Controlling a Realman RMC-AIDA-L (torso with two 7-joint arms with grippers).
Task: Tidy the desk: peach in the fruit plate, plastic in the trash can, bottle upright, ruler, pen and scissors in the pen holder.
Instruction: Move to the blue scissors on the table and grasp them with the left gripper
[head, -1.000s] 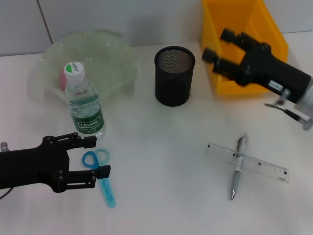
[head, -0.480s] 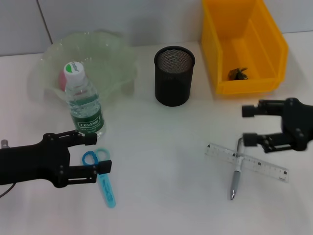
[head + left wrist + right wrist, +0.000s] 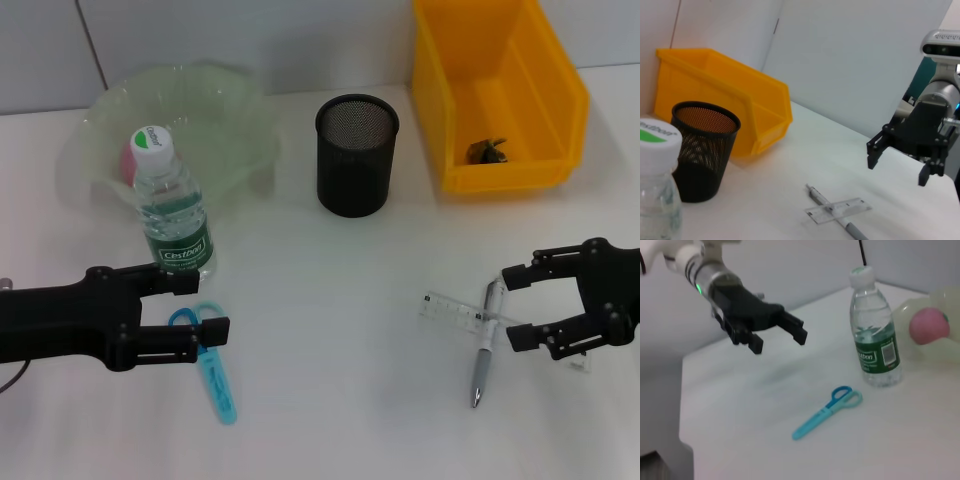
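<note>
Down at the near edge, the left claw [image 3: 205, 308] is spread wide and holding nothing, hovering over the blue scissors [image 3: 212, 362], whose handles sit right between its fingertips while the blades run back toward the robot. Over on the other side, the right claw [image 3: 515, 307] is also wide open and empty, just beside the ruler [image 3: 455, 312] and the pen [image 3: 484, 345], which lie crossed on the white surface [image 3: 340, 300]; the pen's upper end sits close to the fingertips. Just beyond the left claw, the bottle [image 3: 170, 216] stands upright with its cap on. Behind that, the peach [image 3: 133, 158] rests in the clear fruit plate [image 3: 215, 120]. Farther off, between the two claws, there's the black mesh pen holder [image 3: 356, 154]. Beyond the right claw, the yellow bin [image 3: 500, 90] has a dark scrap [image 3: 487, 150] lying in it.
</note>
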